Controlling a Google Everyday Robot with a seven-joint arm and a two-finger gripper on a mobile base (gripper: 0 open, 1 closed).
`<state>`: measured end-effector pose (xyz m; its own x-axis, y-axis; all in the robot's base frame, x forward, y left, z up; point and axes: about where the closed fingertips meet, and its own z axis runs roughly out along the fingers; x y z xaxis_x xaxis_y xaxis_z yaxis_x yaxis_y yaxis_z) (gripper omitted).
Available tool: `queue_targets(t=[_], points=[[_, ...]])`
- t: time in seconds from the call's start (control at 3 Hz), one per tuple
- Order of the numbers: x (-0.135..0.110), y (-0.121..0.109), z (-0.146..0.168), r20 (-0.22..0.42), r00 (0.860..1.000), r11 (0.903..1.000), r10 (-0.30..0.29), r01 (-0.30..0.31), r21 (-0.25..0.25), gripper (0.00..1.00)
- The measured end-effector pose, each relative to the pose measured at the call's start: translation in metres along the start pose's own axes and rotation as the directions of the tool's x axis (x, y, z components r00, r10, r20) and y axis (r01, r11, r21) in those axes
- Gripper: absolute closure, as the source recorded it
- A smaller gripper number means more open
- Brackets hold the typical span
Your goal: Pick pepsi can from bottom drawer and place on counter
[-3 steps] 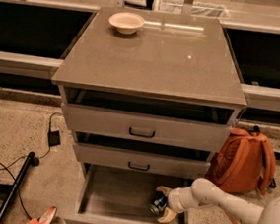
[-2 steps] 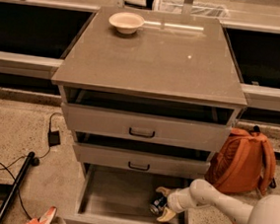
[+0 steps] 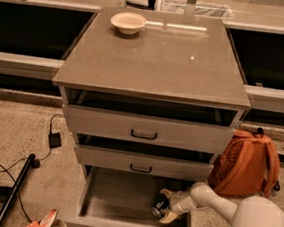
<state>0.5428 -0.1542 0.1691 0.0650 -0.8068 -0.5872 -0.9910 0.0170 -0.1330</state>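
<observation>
The bottom drawer of the grey unit is pulled open, its flat grey floor showing. The pepsi can lies in its right part, blue with a silver end, mostly hidden by my gripper. My gripper reaches in from the right on a white arm, its cream fingers set above and below the can. The counter forms the top of the unit.
A cream bowl sits at the counter's back left. Two upper drawers with black handles are partly open. An orange backpack leans right of the unit. Black cables and a pole lie on the floor at left.
The white arm has moved to the left in the picture; the gripper stays around the can in the bottom drawer.
</observation>
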Motion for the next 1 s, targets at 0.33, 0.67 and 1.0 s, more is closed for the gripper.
queue_targets(t=[0.33, 0.67, 1.0], points=[[0.009, -0.005, 0.018, -0.017, 1.000, 0.9999, -0.007, 0.007, -0.013, 0.21], [0.015, -0.006, 0.033, -0.019, 1.000, 0.9994, -0.016, 0.015, -0.033, 0.45], [0.015, -0.005, 0.039, -0.013, 1.000, 0.9989, -0.021, 0.021, -0.043, 0.68]])
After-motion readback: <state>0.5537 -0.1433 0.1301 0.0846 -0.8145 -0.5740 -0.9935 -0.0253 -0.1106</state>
